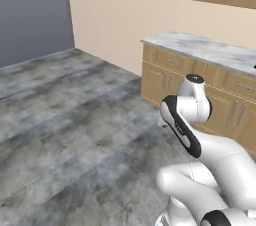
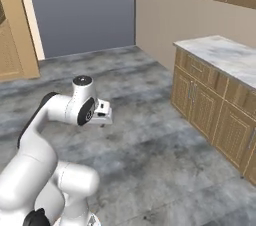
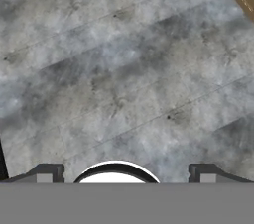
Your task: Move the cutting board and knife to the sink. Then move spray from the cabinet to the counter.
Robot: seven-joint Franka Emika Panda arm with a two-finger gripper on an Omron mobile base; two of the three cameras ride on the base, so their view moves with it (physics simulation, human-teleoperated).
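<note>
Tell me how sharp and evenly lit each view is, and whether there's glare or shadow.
Left base view: soft, slightly blurred, flat light, no glare on the counter. Right base view: similarly soft, a faint shadow on the floor under the arm. Hand view: mottled grey floor, even light, gripper tips crisp, wide apart, holding nothing.

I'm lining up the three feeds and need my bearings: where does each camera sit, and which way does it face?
Left base view: behind the arm, left, facing the counter; arm at lower right.
Right base view: behind it, right; same counter, arm at lower left.
Hand view: on the hand, facing down at the floor; gripper fingertips wide apart.
Both base views share counter and floor.
</note>
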